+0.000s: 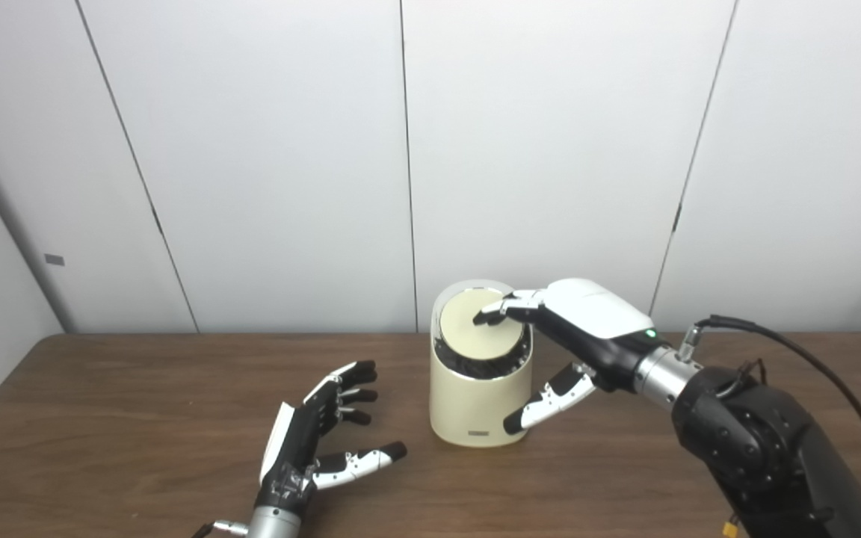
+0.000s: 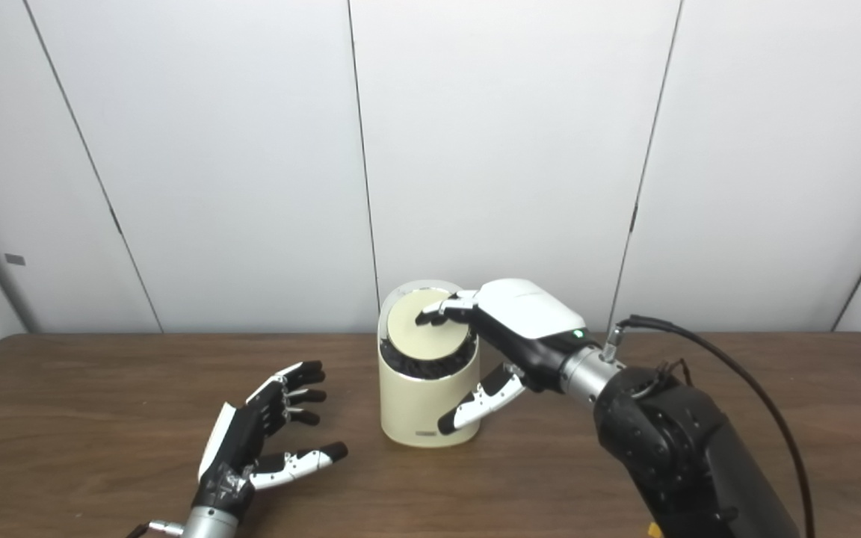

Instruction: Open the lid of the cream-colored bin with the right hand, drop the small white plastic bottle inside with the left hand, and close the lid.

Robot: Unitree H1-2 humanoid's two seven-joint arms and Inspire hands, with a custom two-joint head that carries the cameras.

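The cream-colored bin (image 1: pixel 475 407) stands upright at the middle of the table. Its round lid (image 1: pixel 468 329) sits tilted, with a dark gap showing under its front edge and a shiny rim behind it. My right hand (image 1: pixel 587 321) reaches in from the right. Its fingertips (image 1: pixel 489 317) move just above the lid, and its thumb (image 1: pixel 546 403) hangs apart in front of the bin's right side. It grips nothing. My left hand (image 1: pixel 311 437) hovers open and empty above the table, left of the bin, fingers spread. No small white bottle is in view.
The brown wooden table (image 1: pixel 139 418) runs up to a wall of white panels (image 1: pixel 288 164) just behind the bin. A black cable (image 1: pixel 812 359) loops over my right forearm.
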